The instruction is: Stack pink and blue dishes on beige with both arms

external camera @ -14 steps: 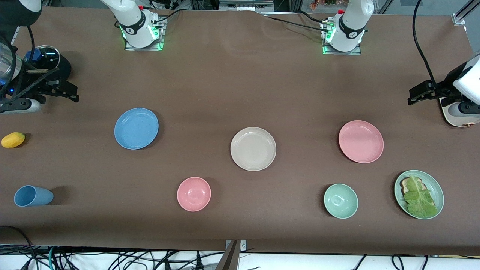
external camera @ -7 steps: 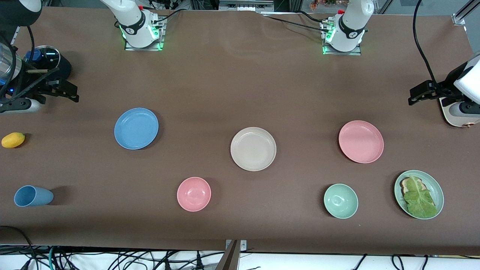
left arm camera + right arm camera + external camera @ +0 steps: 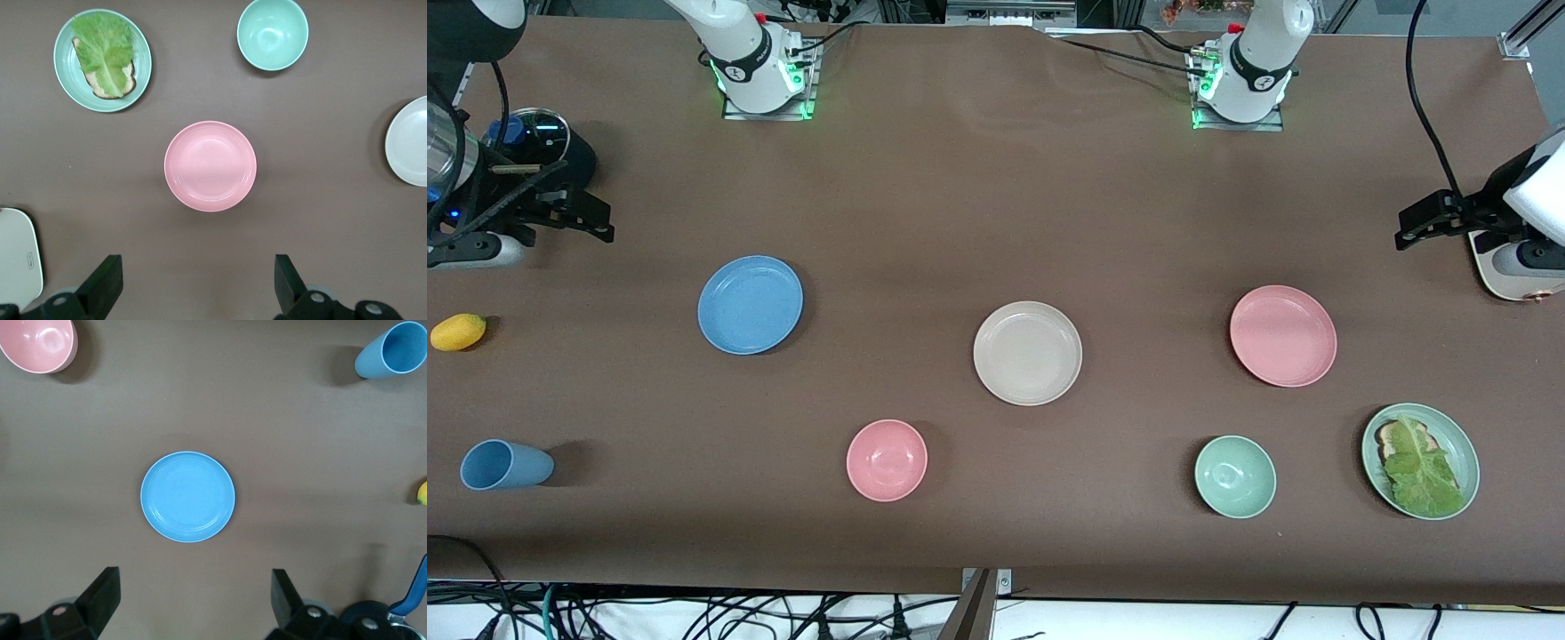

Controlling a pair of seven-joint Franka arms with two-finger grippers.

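The beige plate [image 3: 1027, 353] lies mid-table. The blue plate [image 3: 750, 305] lies toward the right arm's end and the pink plate [image 3: 1283, 336] toward the left arm's end, both flat on the cloth. Both grippers show in the front view. High over bare table next to the pink plate [image 3: 210, 167], my left gripper [image 3: 198, 288] hangs open and holds nothing; the beige plate [image 3: 408, 141] shows at that view's edge. My right gripper [image 3: 195, 607] is open and bare too, high over bare table beside the blue plate [image 3: 187, 496].
Nearer the camera stand a pink bowl [image 3: 887, 460], a green bowl [image 3: 1234, 476], a lettuce plate [image 3: 1420, 460] and a lying blue cup [image 3: 505, 465]. A yellow fruit [image 3: 458, 332] and dark gear [image 3: 525, 191] sit at the right arm's end, a white board [image 3: 1507, 271] at the left arm's.
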